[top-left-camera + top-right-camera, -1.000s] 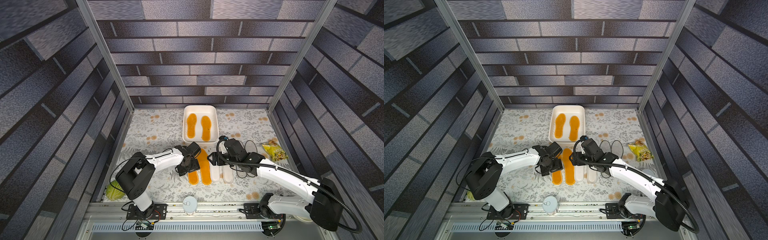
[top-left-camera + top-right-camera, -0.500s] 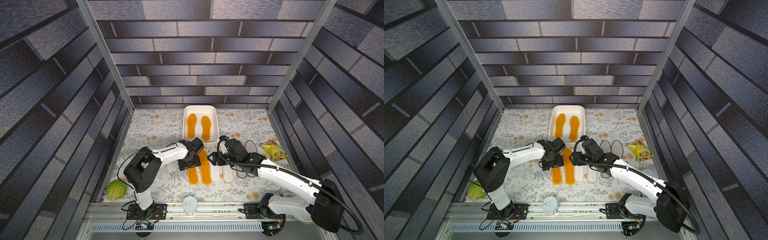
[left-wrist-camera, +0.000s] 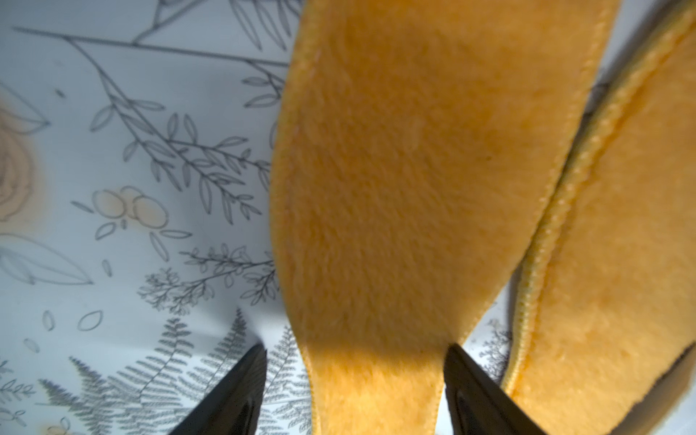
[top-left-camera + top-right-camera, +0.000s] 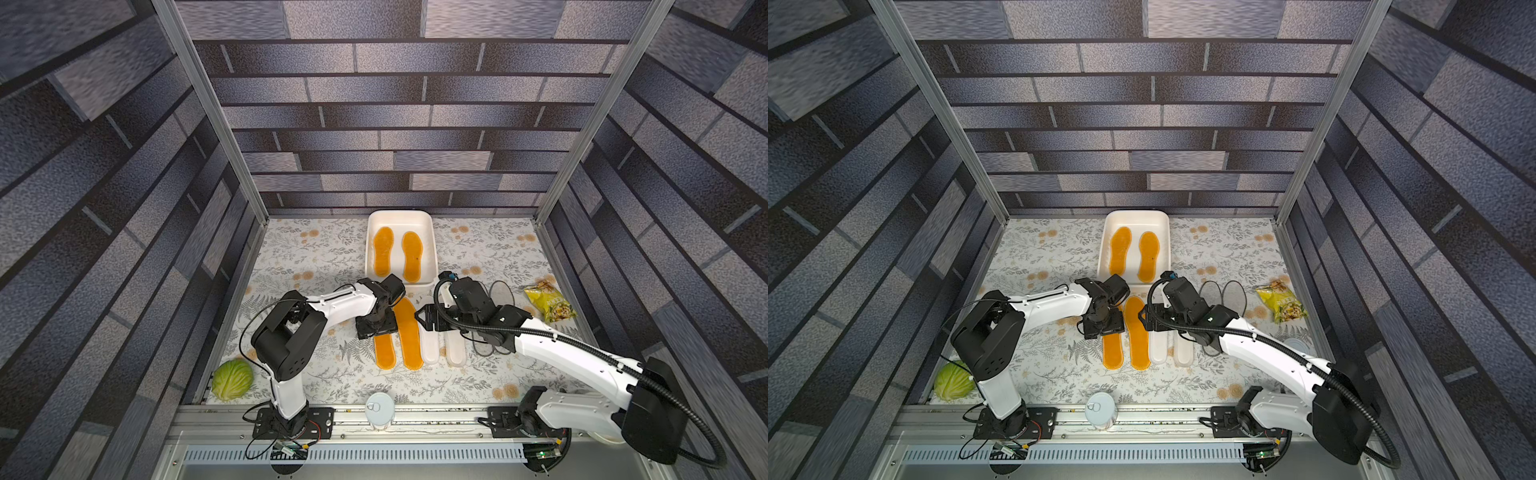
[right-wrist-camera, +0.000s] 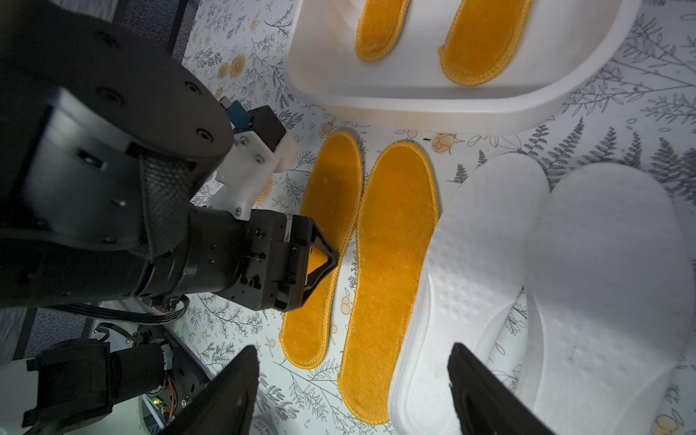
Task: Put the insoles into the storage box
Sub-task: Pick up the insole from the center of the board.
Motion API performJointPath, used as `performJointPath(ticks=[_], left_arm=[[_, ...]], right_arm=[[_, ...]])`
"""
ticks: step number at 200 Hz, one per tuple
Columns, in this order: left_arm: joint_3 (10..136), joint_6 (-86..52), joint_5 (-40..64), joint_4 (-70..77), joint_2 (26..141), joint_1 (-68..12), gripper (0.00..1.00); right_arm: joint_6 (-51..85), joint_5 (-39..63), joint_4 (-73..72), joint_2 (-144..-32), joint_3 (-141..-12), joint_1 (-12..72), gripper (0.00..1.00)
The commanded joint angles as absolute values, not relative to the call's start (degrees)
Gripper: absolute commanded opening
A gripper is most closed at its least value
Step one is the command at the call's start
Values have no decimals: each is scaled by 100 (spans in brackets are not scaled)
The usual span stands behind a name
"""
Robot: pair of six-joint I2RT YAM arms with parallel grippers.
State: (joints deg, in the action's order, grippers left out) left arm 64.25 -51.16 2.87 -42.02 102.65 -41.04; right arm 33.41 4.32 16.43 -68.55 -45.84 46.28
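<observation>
The white storage box point(image 4: 433, 245) stands at the back of the table with two orange insoles point(image 4: 383, 251) lying flat inside. In front of it lie two more orange insoles point(image 4: 407, 332) and two white ones point(image 4: 430, 345), side by side. My left gripper point(image 4: 376, 326) is low over the leftmost orange insole point(image 3: 395, 188), jaws open and straddling its narrow part. One finger point(image 3: 244, 388) stands clear of it, the other point(image 3: 474, 395) sits at its edge. My right gripper point(image 4: 428, 318) hovers open over the inner orange insole point(image 5: 395, 244) and a white one point(image 5: 470, 263). Grey insoles point(image 4: 498, 291) lie partly hidden under the right arm.
A green cabbage point(image 4: 232, 379) sits at the front left corner. A yellow snack bag point(image 4: 549, 305) lies at the right wall. A round white tin point(image 4: 379, 409) stands at the front edge. Brick-patterned walls close in the sides and back.
The left arm's elbow has swung in and up, uncovering the cabbage, and its jaws have narrowed a little around the leftmost orange insole. The right arm has not moved.
</observation>
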Motion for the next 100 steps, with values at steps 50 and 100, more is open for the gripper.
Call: performJointPath(ticks=[50, 100], left_arm=[[6661, -4923, 163, -4140, 10278, -4071, 77], [6825, -4896, 149, -4245, 10586, -4128, 76]], right_arm=[[3287, 439, 1652, -6865, -4544, 4677, 80], [3271, 404, 1687, -6794, -4526, 4677, 80]])
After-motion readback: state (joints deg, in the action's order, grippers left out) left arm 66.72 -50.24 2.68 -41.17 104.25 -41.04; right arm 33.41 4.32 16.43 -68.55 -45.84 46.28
